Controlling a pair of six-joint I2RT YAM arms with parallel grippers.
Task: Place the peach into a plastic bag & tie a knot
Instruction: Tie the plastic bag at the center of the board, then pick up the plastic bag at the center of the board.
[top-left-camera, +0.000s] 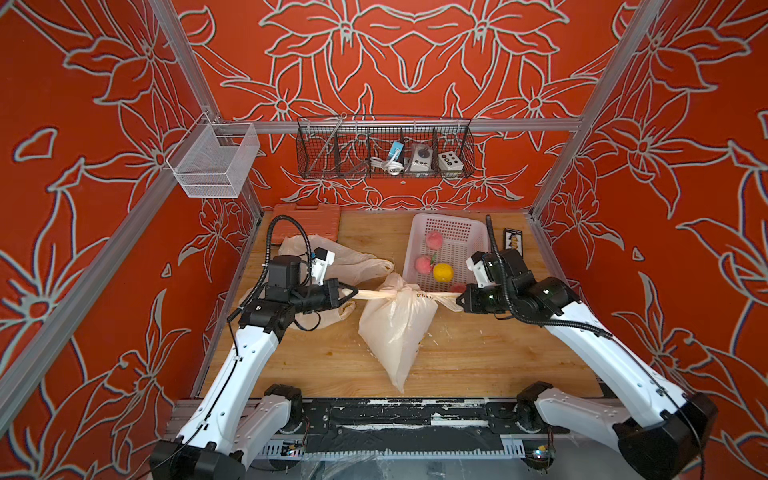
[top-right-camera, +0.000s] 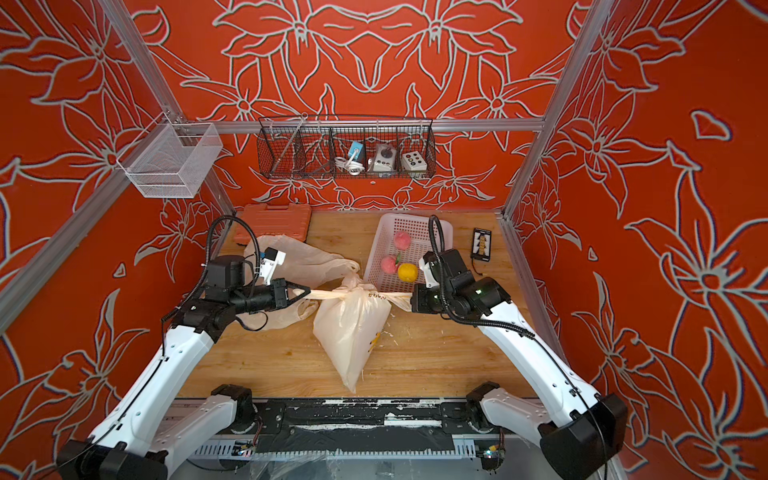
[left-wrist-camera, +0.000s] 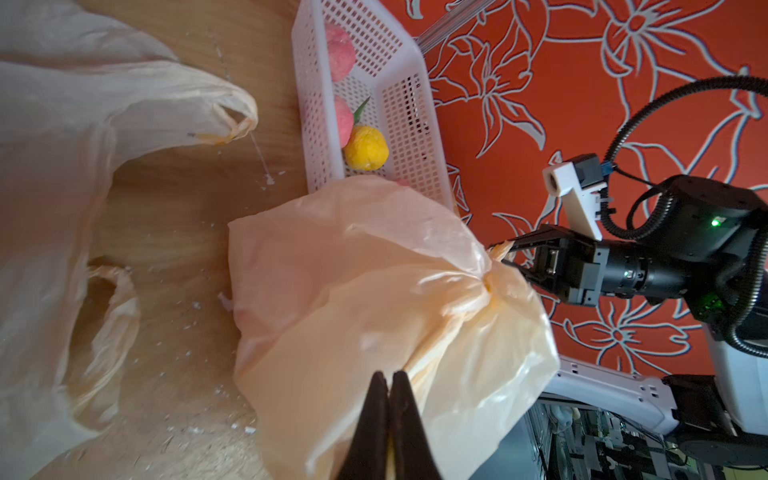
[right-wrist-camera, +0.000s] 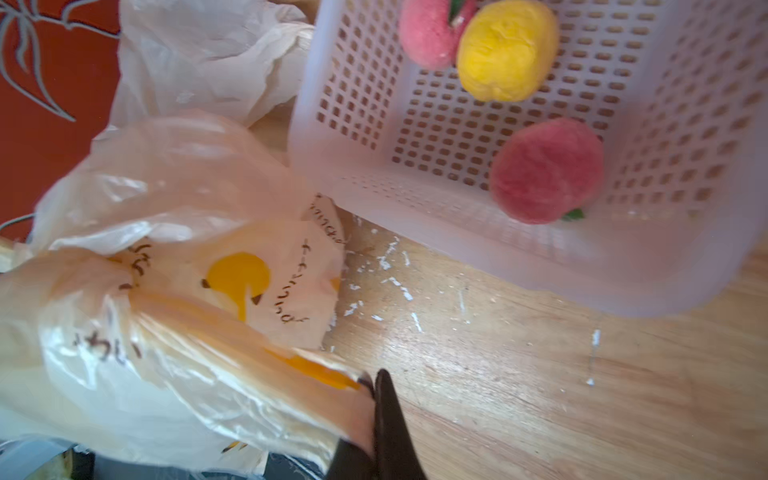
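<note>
your left gripper (top-left-camera: 354, 291) is clamping shut on one handle of the plastic bag (top-left-camera: 395, 332) and your right gripper (top-left-camera: 460, 296) is clamping shut on the other. the two strands are stretching taut across mid-frame and meeting at the knot (top-left-camera: 400, 286), and holding them apart like this looks meant to cinch it. the bag body is tapering over the table (top-left-camera: 498, 353) toward lower centre. the peach is not showing plainly; judging by the bulge, it is sitting inside the bag. just upper right of the knot, the white basket (top-left-camera: 451, 216) is holding loose peaches (top-left-camera: 423, 263) and a yellow fruit (top-left-camera: 443, 272). spare bags (top-left-camera: 357, 259) are lying at left.
</note>
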